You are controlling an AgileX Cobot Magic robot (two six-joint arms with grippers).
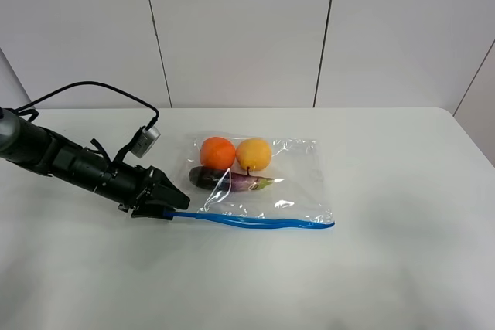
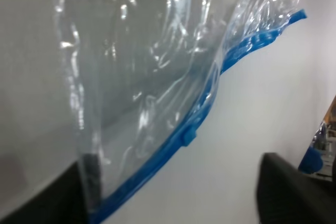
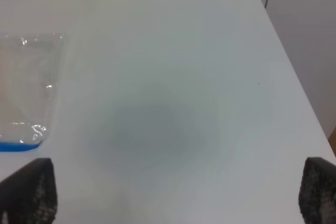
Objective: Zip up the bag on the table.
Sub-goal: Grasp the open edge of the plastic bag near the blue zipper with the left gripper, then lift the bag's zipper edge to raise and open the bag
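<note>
The clear bag (image 1: 290, 179) lies on the white table (image 1: 387, 268) with an orange, a yellow fruit and a dark eggplant inside. Its blue zipper strip (image 1: 255, 222) runs along the near edge. My left gripper (image 1: 172, 206) is at the strip's left end. In the left wrist view the left gripper (image 2: 168, 182) is open, with the bag's corner and strip (image 2: 210, 87) between its wide-apart fingers (image 2: 294, 187), close to one of them. A small blue slider (image 2: 190, 134) sits on the strip. My right gripper (image 3: 173, 187) is open and empty above bare table, right of the bag's corner (image 3: 26, 103).
The table's right edge and rounded far corner (image 3: 262, 3) show in the right wrist view. A white panelled wall (image 1: 247, 28) stands behind the table. The left arm's black cable (image 1: 100, 86) loops above the table at the left.
</note>
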